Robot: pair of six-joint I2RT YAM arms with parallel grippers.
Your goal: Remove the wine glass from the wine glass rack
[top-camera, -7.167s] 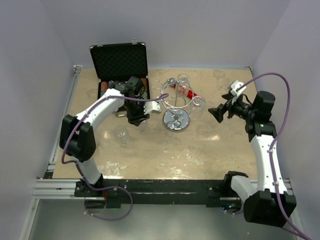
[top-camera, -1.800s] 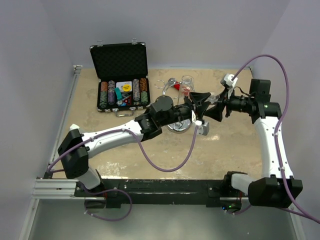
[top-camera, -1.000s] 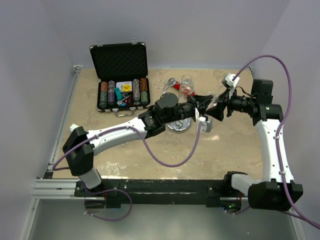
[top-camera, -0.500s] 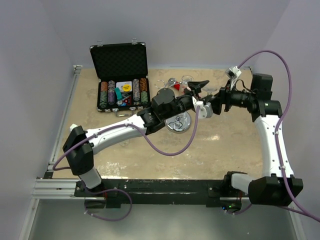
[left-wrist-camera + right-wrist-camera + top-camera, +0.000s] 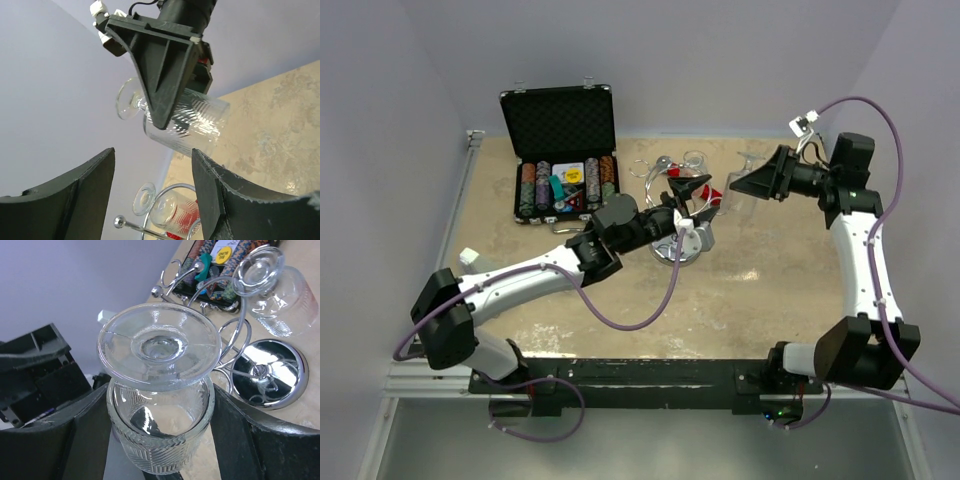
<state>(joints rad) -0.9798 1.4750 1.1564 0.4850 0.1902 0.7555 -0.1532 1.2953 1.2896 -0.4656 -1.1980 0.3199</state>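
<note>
We see bare worktop [image 5: 760,290] along the near edge and on the right, wide enough for a hand to pass. The middle is crowded: the wine glass rack [image 5: 265,372] stands there, its wire loops spreading out with a clear glass [image 5: 172,212] hanging in them (one more thing to clear). Over it the left hand [image 5: 152,160], spread open, faces the right hand [image 5: 748,182] and the wine glass [image 5: 160,405] it grips, close together. The open chip case [image 5: 560,125] blocks the far left.
</note>
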